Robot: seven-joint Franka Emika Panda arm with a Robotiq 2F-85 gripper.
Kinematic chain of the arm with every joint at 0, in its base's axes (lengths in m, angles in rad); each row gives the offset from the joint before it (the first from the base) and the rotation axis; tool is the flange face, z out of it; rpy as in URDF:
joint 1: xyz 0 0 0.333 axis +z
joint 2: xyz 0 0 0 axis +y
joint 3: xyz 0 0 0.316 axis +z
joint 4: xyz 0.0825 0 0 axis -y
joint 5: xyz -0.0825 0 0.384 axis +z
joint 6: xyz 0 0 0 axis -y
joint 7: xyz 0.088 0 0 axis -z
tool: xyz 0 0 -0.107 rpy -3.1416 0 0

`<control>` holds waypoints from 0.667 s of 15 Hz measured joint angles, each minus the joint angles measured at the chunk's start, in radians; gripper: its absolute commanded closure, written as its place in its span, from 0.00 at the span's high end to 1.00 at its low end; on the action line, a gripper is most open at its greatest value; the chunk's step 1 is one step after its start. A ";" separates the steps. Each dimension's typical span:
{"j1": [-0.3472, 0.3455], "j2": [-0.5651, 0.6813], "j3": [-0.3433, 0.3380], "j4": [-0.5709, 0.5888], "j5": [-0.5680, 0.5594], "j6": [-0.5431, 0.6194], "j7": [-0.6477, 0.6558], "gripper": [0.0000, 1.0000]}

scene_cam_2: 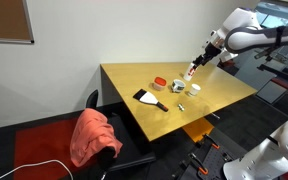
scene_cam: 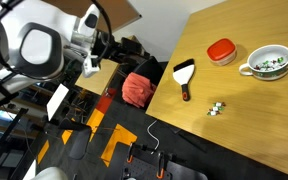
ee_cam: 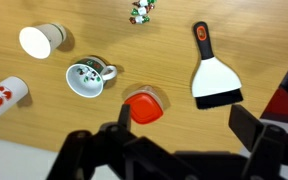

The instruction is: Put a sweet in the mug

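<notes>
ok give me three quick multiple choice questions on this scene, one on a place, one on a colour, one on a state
1. Where do the loose sweets lie?
A. on the bare table, apart from the mug
B. on the scraper blade
C. inside the white cup

2. What colour is the flat round container?
A. blue
B. red
C. green

3. The gripper is:
A. shut on a sweet
B. shut on the scraper handle
C. open, holding nothing

Answers: 1 A, they sit on wood near the table edge; 2 B, its top is plainly red; 3 C, the wrist view shows the jaws wide apart with nothing between.
</notes>
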 measured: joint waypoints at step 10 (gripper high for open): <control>-0.107 0.276 -0.081 -0.043 -0.039 0.202 0.207 1.00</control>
